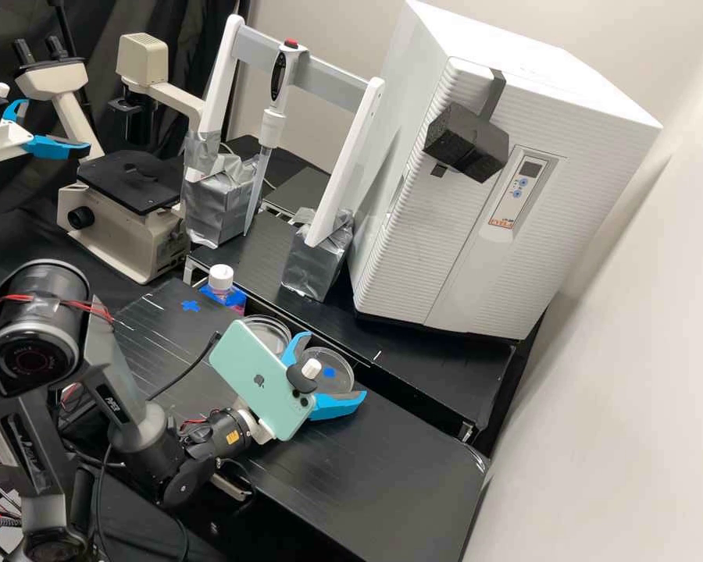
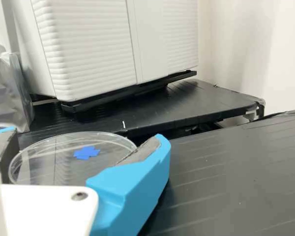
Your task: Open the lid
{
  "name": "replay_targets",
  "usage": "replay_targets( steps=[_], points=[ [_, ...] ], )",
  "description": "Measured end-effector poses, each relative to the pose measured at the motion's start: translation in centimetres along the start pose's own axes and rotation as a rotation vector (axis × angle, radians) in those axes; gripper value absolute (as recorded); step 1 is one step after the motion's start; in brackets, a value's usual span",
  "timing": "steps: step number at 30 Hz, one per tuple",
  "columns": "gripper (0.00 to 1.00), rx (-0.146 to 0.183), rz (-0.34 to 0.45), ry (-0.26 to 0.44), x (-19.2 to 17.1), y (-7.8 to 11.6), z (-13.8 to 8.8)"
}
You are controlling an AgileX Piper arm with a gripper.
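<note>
A black bench [image 1: 367, 476] with pale scuff lines runs under the work, and closest on it comes the dark grey arm [image 1: 133, 414], with a mint green phone [image 1: 246, 378] fixed near its wrist. Just past the phone, the gripper [image 1: 332, 367] has its jaws closed in a grip, one blue finger to either side of a clear round dish [image 2: 54, 162], grey pads [image 2: 142, 151] lining their inner faces. The dish is held just off the bench, a blue mark [image 2: 86, 153] showing within its outline; whether it is covered I cannot tell. Near it, partly behind the phone, sits more clear round dishware [image 1: 264, 332], and beyond that stands a white-capped bottle [image 1: 221, 278]. Across a dark gap is a black platform [image 1: 437, 367] bearing a big white ribbed cabinet [image 1: 445, 234] with a black foam block [image 1: 467, 142] on its front. Beside the cabinet, a pipette [image 1: 273, 109] hangs upright in a white frame [image 1: 340, 168], whose feet are wrapped in silver tape, while a microscope [image 1: 125, 211] stands farther off against black curtain [image 1: 199, 31]
</note>
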Motion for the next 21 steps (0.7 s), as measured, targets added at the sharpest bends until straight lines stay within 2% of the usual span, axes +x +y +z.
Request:
replay_targets(
  steps=[6, 14, 21],
  points=[
    [0.00, -0.015, 0.006, 0.003, -0.01, 0.08, 0.07],
    [0.00, -0.015, 0.036, -0.017, -0.03, 0.37, 0.26],
    [0.00, -0.034, 0.050, -0.024, -0.01, 0.45, 0.13]
  ],
)
